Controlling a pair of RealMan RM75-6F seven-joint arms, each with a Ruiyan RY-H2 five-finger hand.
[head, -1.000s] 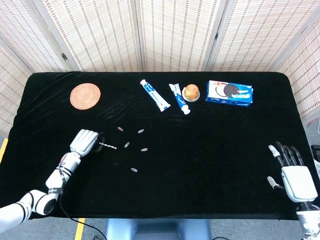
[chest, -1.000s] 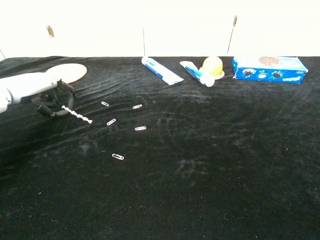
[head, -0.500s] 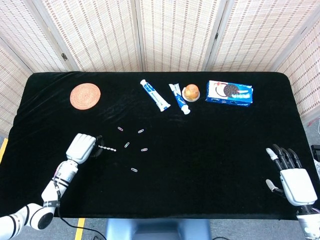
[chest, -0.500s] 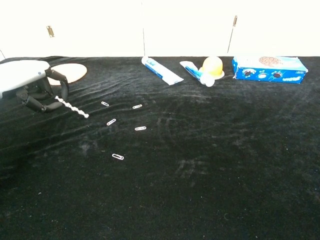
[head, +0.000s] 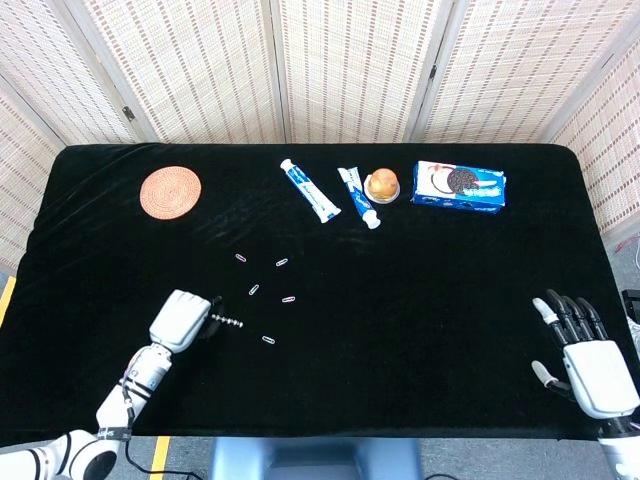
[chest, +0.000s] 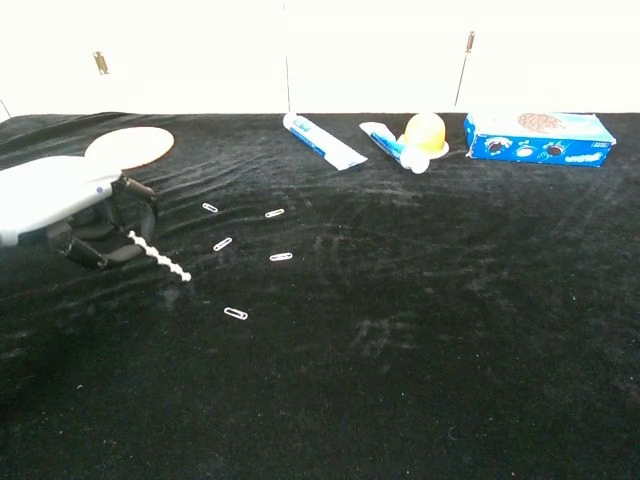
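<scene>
My left hand (head: 183, 319) pinches a thin, knobbly chain of silvery beads by one end near the black table's (head: 420, 300) front-left edge; it looks stiff, light and likely slippery.

Head view: high, looking steeply down on the whole black cloth-covered table (head: 420, 300). Chest view: low, near the table's front edge, looking down at a slant across it (chest: 420, 350). Both share the tabletop.

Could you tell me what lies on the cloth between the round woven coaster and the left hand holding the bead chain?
Nothing: in the head view, only bare black cloth separates the coaster from the left hand gripping the bead chain.
</scene>
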